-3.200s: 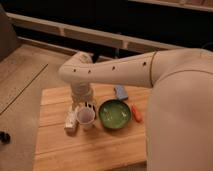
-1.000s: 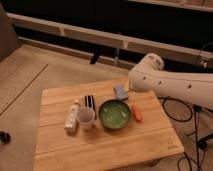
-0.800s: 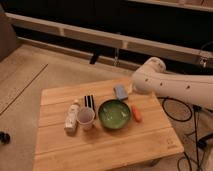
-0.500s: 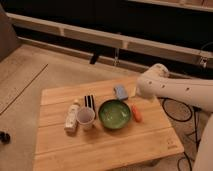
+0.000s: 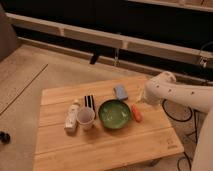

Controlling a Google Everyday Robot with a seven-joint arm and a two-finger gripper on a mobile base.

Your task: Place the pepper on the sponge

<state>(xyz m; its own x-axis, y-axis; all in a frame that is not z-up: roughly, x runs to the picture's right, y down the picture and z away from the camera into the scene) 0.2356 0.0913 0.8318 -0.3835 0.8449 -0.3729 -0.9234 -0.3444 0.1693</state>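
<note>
Currently your end effector hangs wide and empty; just beside it the pepper lies on the worktop, off the sponge, so placing is left.

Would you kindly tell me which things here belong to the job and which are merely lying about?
Job: pepper; sponge; pincer, by the right edge of the table, near the pepper.
Lying about: green bowl; white cup; white bottle; black striped item.
</note>
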